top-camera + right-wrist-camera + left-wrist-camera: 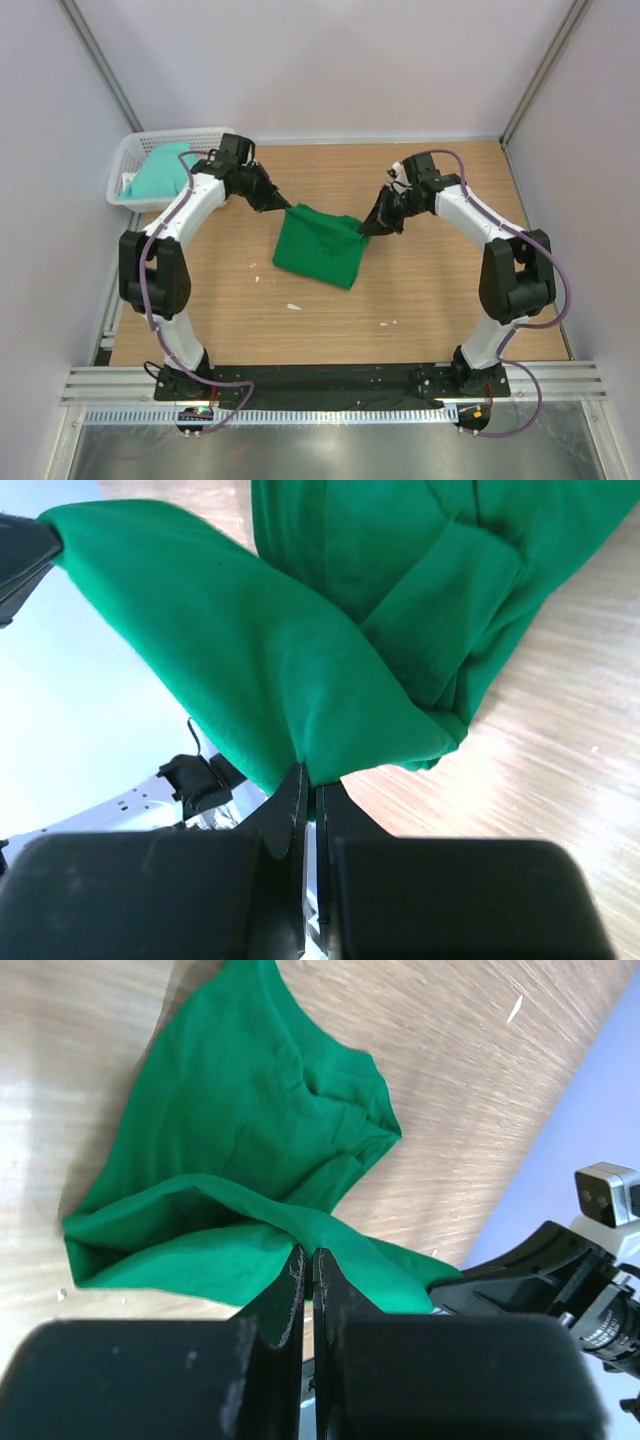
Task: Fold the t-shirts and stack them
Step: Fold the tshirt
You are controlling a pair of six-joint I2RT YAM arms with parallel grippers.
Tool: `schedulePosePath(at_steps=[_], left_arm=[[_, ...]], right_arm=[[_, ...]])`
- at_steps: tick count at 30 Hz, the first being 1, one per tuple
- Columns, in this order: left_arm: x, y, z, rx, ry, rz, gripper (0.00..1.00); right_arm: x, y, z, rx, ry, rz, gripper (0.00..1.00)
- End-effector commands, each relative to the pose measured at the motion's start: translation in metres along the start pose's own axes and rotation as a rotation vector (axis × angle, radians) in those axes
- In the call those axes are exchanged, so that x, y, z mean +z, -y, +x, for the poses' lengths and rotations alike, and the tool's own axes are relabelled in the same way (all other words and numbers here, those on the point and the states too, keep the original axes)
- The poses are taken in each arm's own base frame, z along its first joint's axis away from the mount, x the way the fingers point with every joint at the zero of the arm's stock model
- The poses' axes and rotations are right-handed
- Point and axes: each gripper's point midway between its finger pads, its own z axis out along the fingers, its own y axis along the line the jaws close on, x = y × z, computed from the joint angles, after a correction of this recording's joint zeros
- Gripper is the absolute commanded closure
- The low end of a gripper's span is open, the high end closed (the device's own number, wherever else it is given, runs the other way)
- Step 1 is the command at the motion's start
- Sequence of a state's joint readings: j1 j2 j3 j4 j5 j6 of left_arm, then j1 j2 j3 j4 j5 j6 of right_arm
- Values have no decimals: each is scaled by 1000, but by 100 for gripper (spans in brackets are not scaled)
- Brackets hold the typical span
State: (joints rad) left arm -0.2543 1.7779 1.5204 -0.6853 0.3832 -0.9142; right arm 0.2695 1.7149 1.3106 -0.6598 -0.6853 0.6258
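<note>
While hanging limp and creased right of the white lattice basket (pixel 125 165), seems mid-fold: emerald t-shirt (pixel 318 250) pinched at its top corners by the clenched left gripper (pixel 283 205) and clenched right gripper (pixel 365 228), lower half slumped on the wooden table (pixel 430 290). Calls next for carrying both corners over the resting hem, soft jersey kept taut. Leaves the paler mint t-shirt (pixel 160 175) bunched inside that basket.

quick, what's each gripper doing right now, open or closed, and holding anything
The left gripper is closed, pinching an edge of the green t-shirt.
The right gripper is closed, pinching the opposite edge of the same shirt.
</note>
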Motion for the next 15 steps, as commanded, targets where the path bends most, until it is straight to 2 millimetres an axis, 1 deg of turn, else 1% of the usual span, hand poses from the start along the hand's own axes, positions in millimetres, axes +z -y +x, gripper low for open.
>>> schedulePosePath(at_steps=[1, 2, 5, 6, 8, 9, 10, 11, 12, 13, 14, 15], left_arm=[[-2, 26, -16, 65, 7, 83, 100], [5, 24, -18, 60, 0, 75, 100], [8, 34, -30, 71, 28, 96, 100], [13, 37, -36, 79, 39, 98, 100], [19, 38, -40, 85, 38, 99, 100], [32, 32, -43, 74, 22, 84, 100], [35, 35, -48, 75, 24, 90, 100], [41, 36, -50, 76, 19, 96, 99], [57, 28, -51, 66, -6, 82, 99], [60, 34, -59, 77, 2, 98, 98], [67, 36, -63, 85, -2, 106, 97], [90, 24, -68, 92, -12, 84, 97]], right_arm=[[-10, -15, -18, -43, 23, -57, 97], [-10, -14, -21, -40, 24, -60, 97], [-13, -10, -33, -24, 45, -64, 97], [-11, -9, -38, -20, 51, -68, 97], [-10, -4, -49, 1, 67, -77, 96], [-3, -3, -55, 1, 68, -91, 95], [0, 1, -60, 8, 72, -90, 90], [2, 5, -68, 9, 92, -94, 88], [6, 13, -74, 18, 105, -88, 86], [18, 27, -80, 47, 100, -77, 83], [19, 31, -100, 38, 158, -101, 81], [24, 43, -110, 37, 196, -95, 81]])
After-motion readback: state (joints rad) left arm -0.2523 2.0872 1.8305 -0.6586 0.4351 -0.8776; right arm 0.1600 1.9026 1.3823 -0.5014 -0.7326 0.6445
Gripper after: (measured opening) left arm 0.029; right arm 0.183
